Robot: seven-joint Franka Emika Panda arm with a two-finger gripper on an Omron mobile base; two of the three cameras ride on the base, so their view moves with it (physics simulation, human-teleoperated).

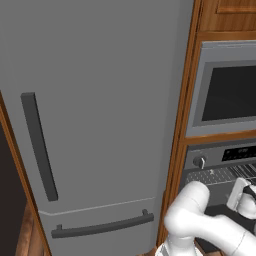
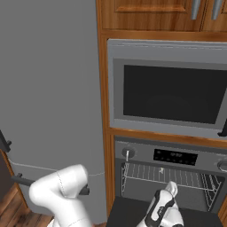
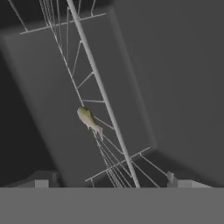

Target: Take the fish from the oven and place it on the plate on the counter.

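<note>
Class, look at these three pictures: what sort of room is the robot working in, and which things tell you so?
A simulated home kitchen, most likely. A tall grey fridge stands beside a built-in oven with wire racks, a dark-windowed unit sits above it, and wooden cabinets frame them.

Brushed steel front on built-in oven (image 2: 168, 155), matt; thin bare-metal wire rack (image 3: 94, 83), smooth; small olive-tan fish (image 3: 89, 119), faintly glossy; tall grey fridge (image 1: 95, 100), flat matt finish; warm brown wooden cabinet framing (image 2: 104, 88), visibly grained, satin.

Kitchen: fridge (image 1: 100, 100), oven (image 2: 170, 170) (wooden cabinets (image 2: 142, 9) above).
</note>
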